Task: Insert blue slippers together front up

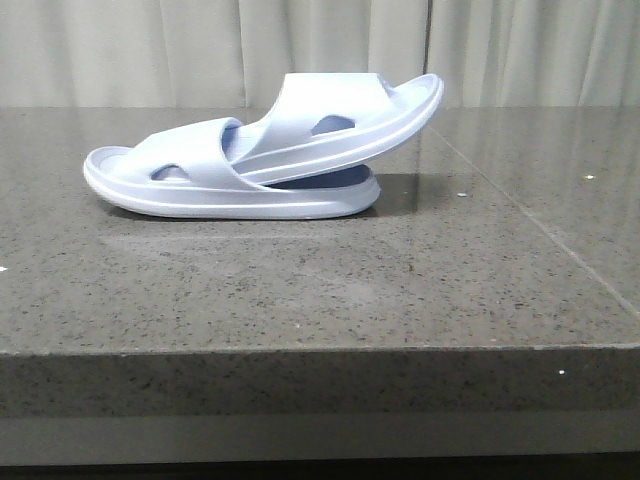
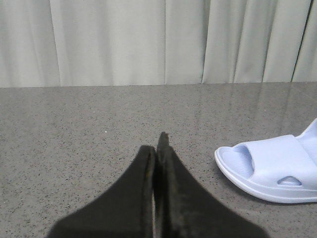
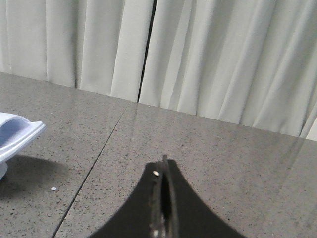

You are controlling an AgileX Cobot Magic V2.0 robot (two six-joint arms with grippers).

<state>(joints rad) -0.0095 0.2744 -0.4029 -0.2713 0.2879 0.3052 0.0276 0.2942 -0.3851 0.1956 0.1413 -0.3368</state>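
Two pale blue slippers rest on the grey stone table (image 1: 300, 290). The lower slipper (image 1: 190, 180) lies flat on its sole, and the upper slipper (image 1: 340, 125) is pushed under the lower one's strap and tilts up to the right. Neither arm appears in the front view. My left gripper (image 2: 157, 144) is shut with nothing between its fingers, and the lower slipper's end (image 2: 270, 168) lies apart from it. My right gripper (image 3: 163, 166) is also shut and empty, far from the raised slipper's tip (image 3: 15, 134).
Pale curtains (image 1: 320, 50) hang behind the table. A seam (image 1: 530, 210) runs through the stone right of the slippers. The table's front edge (image 1: 320, 350) is close to the camera.
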